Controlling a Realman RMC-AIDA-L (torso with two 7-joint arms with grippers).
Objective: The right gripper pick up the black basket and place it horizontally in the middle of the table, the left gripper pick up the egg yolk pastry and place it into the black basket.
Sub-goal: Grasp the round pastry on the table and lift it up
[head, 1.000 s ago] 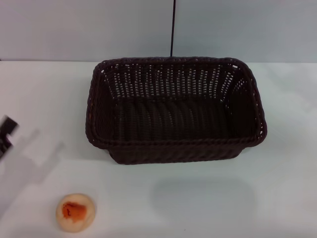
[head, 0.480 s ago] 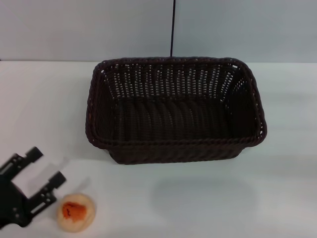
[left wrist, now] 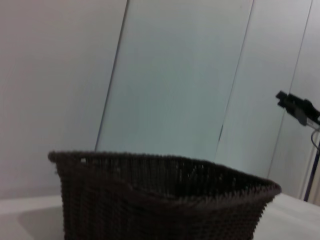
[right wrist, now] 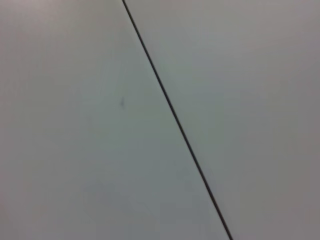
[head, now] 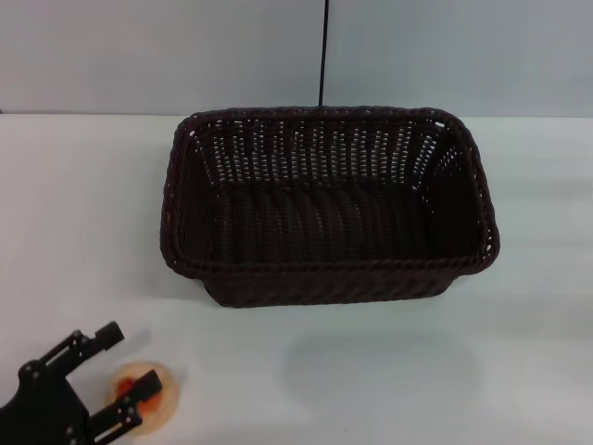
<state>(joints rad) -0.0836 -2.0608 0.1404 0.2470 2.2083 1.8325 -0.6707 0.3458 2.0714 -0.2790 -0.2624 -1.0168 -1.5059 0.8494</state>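
The black basket (head: 329, 206) sits lengthwise across the upper middle of the head view, upright and empty on the white table (head: 519, 371), so the first half of the task looks done. The right gripper is not visible in the head view; in the left wrist view a small black piece at the far right edge, well beyond the basket, may be part of that arm, but I cannot tell.

What has changed is in the lower left corner. 1 second ago only a sliver of the left arm showed at the left edge and the egg yolk pastry (head: 148, 394) lay uncovered; half a second ago the left gripper (head: 119, 371) stood beside it, fingers spread. Now the gripper has slid down and in over the pastry — its 2 fingers are apart, 1 lying across the orange patch, the other on the far side toward the left of the frame. The pastry has not shifted.

That reads as the approach nearly finished — the fingers do not yet bracket the pastry and have not closed on it. The soft pastry calls for a gentle squeeze before the lift toward the basket.
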